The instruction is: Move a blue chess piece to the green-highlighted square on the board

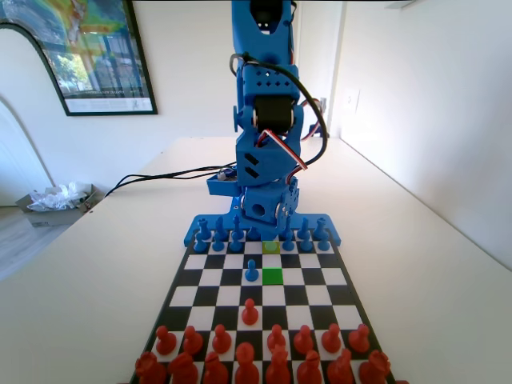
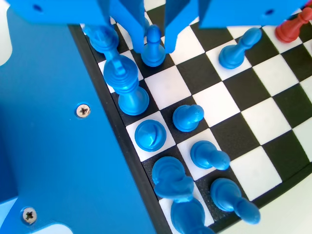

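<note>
In the wrist view a blue chess piece [image 2: 154, 48], a small pawn with a round head, stands upright on a black square of the board [image 2: 273, 122]. My gripper [image 2: 155, 49] hangs over it, one jaw on each side, the tips touching its base. In the fixed view the gripper [image 1: 270, 234] is low over the blue pawn row, above a yellow-olive square [image 1: 270, 250]. The green-highlighted square [image 1: 273, 276] lies bare one row nearer the camera. Another blue pawn [image 1: 251, 272] stands just left of it.
Taller blue back-row pieces [image 2: 127, 85] crowd the left of the held pawn, and more blue pawns [image 2: 187, 118] run along the row below in the wrist view. One red pawn [image 1: 250, 310] stands ahead of the red rows [image 1: 248, 352].
</note>
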